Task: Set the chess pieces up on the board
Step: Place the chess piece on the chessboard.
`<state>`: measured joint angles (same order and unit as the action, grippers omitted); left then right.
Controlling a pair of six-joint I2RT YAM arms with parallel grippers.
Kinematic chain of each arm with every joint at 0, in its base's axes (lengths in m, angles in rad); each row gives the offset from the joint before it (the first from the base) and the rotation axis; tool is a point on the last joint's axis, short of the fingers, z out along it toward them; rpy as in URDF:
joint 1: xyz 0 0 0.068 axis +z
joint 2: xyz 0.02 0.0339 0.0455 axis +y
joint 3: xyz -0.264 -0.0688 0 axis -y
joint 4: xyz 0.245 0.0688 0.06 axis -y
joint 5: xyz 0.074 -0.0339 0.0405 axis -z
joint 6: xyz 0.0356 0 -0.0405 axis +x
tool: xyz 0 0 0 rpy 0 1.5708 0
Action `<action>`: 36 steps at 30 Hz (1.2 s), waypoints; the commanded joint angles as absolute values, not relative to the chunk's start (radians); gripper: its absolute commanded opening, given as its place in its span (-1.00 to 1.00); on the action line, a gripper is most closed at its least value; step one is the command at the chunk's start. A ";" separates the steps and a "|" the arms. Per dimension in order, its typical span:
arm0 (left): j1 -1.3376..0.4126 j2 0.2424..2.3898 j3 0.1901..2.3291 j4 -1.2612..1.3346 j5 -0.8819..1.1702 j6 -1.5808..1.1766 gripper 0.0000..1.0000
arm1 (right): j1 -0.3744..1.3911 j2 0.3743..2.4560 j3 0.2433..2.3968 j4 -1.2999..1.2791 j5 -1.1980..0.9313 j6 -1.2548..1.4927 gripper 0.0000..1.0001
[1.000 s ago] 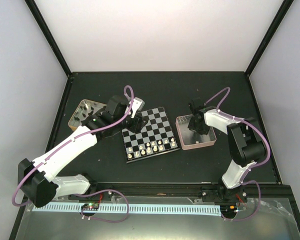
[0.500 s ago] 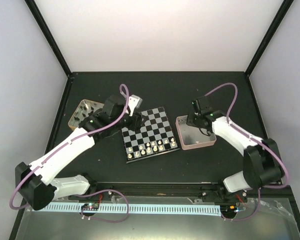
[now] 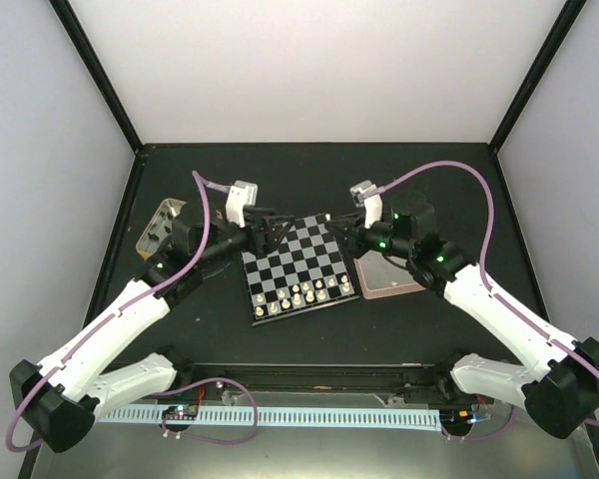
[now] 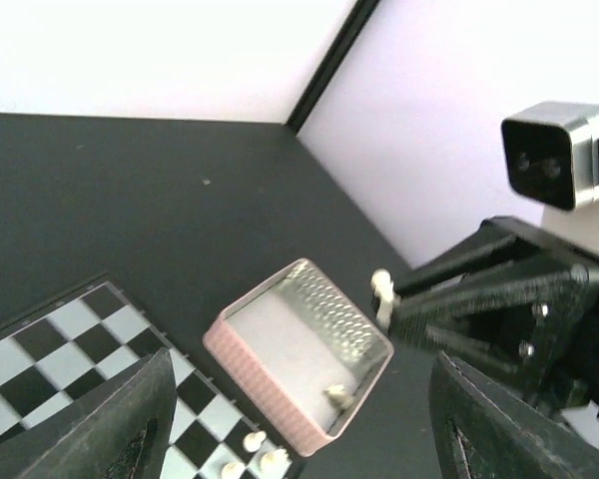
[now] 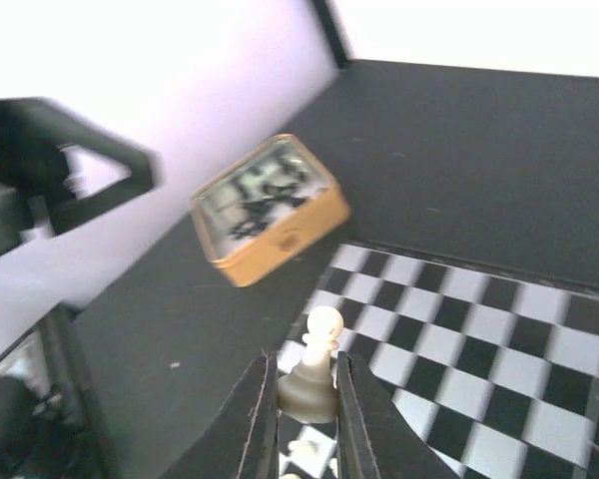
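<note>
Right fingers (image 5: pixel 256 429) clamp a cream-white pawn (image 5: pixel 322 364) by its rounded base, held over the far right corner of the board (image 3: pixel 298 261); left fingers (image 4: pixel 130 429) stand wide apart, holding nothing, at its far left corner. A matte black desk (image 3: pixel 379 180) carries everything. The thin square board shows glossy black and pale grey checks, with small white pieces (image 3: pixel 299 293) lined along its near ranks. A gold-rimmed tin (image 3: pixel 161 226) of dark pieces (image 5: pixel 260 190) sits left; a pink tray (image 4: pixel 265 384) with dimpled metal lining sits right.
</note>
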<state>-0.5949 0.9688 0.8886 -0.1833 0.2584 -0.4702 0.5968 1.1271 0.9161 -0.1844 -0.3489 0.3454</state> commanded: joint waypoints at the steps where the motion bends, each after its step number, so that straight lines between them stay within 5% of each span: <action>1: -0.574 0.978 0.907 -0.067 0.408 -0.564 0.43 | 0.637 1.115 0.922 -0.088 -0.608 0.262 -0.78; 8: -0.543 1.073 0.976 -0.059 0.697 -0.683 0.34 | 0.669 1.124 0.952 -0.101 -0.705 0.204 -0.78; 15: -0.538 1.185 1.023 -0.078 0.925 -0.748 -0.17 | 0.671 1.143 0.960 -0.093 -0.712 0.194 -0.79; 29: -0.530 1.200 0.996 -0.062 0.957 -0.756 -0.96 | 0.671 1.168 0.959 -0.086 -0.649 0.211 -0.77; 32: -0.524 1.195 0.991 -0.062 0.952 -0.753 -0.97 | 0.671 1.172 0.956 -0.086 -0.629 0.219 -0.66; 36: -0.513 1.180 0.979 -0.074 0.911 -0.739 -0.97 | 0.670 1.175 0.955 -0.111 -0.570 0.244 -0.21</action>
<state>-0.5175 1.2026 0.9733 -0.0963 0.8848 -0.7444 0.6716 1.1595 0.9386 -0.1005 -0.6750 0.2276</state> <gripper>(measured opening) 0.094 0.292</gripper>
